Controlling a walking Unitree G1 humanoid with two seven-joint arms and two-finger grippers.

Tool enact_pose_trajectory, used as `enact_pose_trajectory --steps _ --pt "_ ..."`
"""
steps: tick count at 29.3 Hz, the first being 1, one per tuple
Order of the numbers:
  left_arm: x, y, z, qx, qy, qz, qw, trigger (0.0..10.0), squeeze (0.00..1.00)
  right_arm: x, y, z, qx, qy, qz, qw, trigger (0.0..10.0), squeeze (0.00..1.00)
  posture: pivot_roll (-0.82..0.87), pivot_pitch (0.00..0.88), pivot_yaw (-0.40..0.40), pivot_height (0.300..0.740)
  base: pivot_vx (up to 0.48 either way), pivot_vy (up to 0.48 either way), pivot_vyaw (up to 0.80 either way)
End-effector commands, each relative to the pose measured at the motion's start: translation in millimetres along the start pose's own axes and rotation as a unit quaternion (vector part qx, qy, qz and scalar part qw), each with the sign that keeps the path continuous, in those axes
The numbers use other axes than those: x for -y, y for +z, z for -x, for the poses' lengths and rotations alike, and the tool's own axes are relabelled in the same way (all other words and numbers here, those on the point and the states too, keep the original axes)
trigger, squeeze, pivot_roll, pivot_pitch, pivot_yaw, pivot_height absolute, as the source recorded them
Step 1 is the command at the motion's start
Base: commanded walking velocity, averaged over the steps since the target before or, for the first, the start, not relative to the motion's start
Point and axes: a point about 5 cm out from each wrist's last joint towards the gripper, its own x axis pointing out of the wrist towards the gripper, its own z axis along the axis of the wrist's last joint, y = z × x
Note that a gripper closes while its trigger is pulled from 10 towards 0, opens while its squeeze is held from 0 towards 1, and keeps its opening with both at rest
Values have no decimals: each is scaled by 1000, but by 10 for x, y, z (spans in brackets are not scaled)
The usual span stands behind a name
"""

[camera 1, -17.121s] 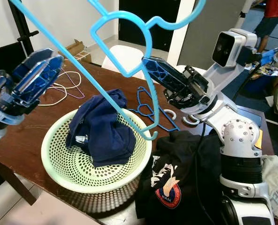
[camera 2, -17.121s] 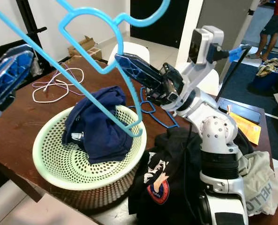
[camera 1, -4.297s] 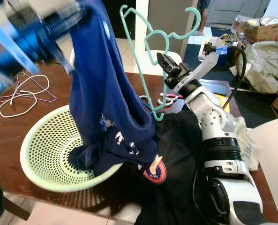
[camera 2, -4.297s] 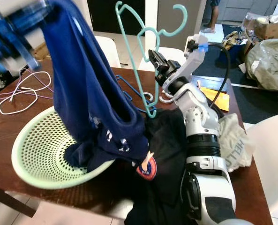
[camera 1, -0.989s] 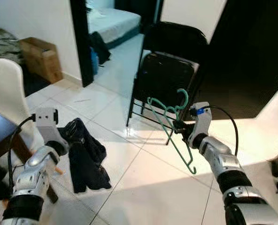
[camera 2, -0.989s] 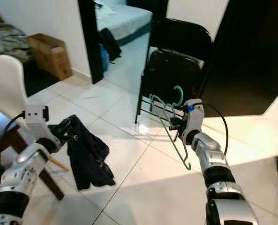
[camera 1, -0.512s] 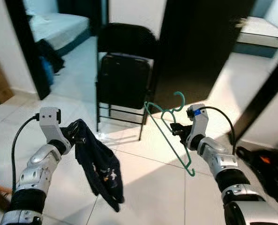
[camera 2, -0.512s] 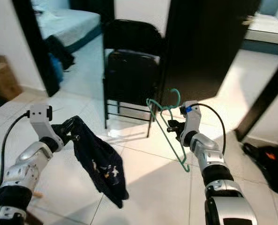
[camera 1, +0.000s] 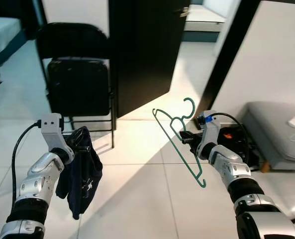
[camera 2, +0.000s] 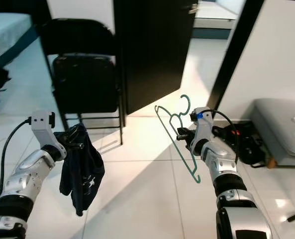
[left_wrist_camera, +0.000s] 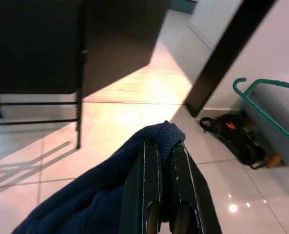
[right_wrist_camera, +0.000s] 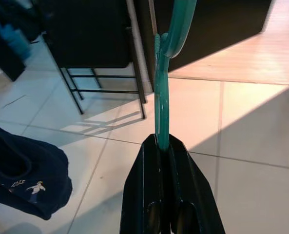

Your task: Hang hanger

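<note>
Right gripper (right_wrist_camera: 164, 146) is raised in front of the robot, its two black fingers pressed together on the thin teal plastic clothes hanger (camera 1: 179, 142); pinch sits on the hanger's upper part, just below the hook; hanger hangs in mid-air off that grip, hook up, long bottom bar slanting down toward the white tiled floor (camera 1: 137, 199); it touches nothing else.

Left gripper (left_wrist_camera: 164, 151) is held out at the robot's left at about the same height, fingers clamped on a bunched fold of the dark navy blue garment (camera 1: 81, 179); the cloth drapes straight down from the grip, clear of the floor; small white print visible on the lower part of the fabric.

Hanger and garment are well apart, one in each arm.

Ahead on the left, a black folding metal chair (camera 1: 77, 79) stands on the tiles; beside it a dark open door (camera 1: 142, 50) with sunlight spilling across the floor under it; on the right, a grey upholstered ottoman (camera 1: 276, 127) against the white wall; a black bag with orange detail (camera 1: 237, 142) lies on the floor just beside it, behind the right arm.
</note>
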Motion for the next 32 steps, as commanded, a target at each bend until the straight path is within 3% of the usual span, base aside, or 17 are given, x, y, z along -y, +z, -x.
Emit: enact_pose_trajectory --steps 1,32 --pt "22 71 -25 18 -9 -5 1000 10000 0 15 6 3 -3 -1 -2 1000 10000 0 -4 0 -53 740 0 0 -800" --pt "4 111 -12 40 -14 4 999 10000 0 -18 -10 4 -12 36 1 999 10000 0 -10 0 -50 740 0 0 -800"
